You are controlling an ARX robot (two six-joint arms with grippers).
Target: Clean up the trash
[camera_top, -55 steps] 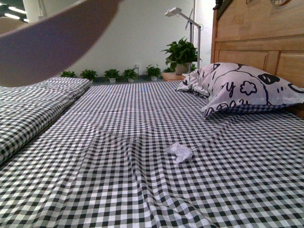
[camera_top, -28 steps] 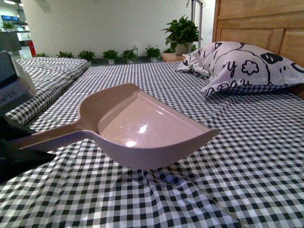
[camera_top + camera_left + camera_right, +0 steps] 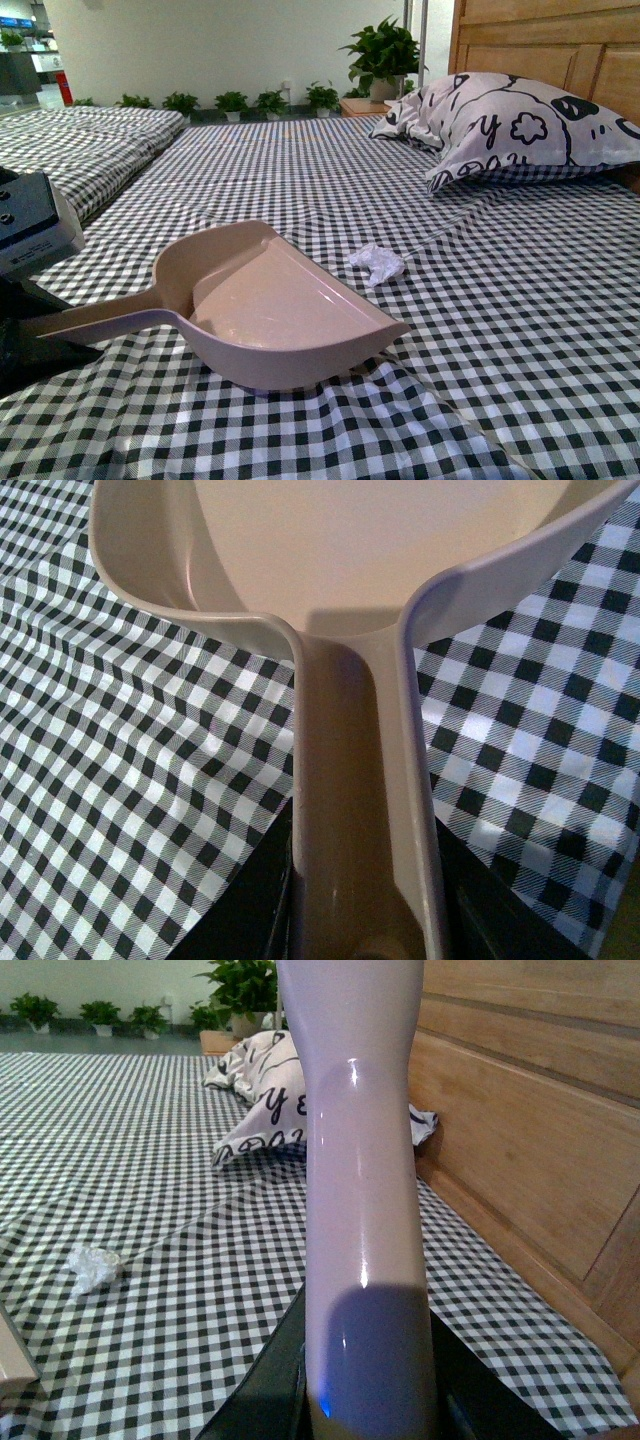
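Black-and-white checked bedsheet (image 3: 500, 350), dusty pink dustpan (image 3: 270, 300) near left, white wad (image 3: 377, 263), white pillow (image 3: 510, 125) with black cartoon prints far right, brown wooden headboard (image 3: 540, 40), green plants (image 3: 385, 50), glossy pale lilac handle (image 3: 360, 1160)

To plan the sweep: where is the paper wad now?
Front view: the paper wad lies on the bedsheet, just beyond the dustpan, right of centre.
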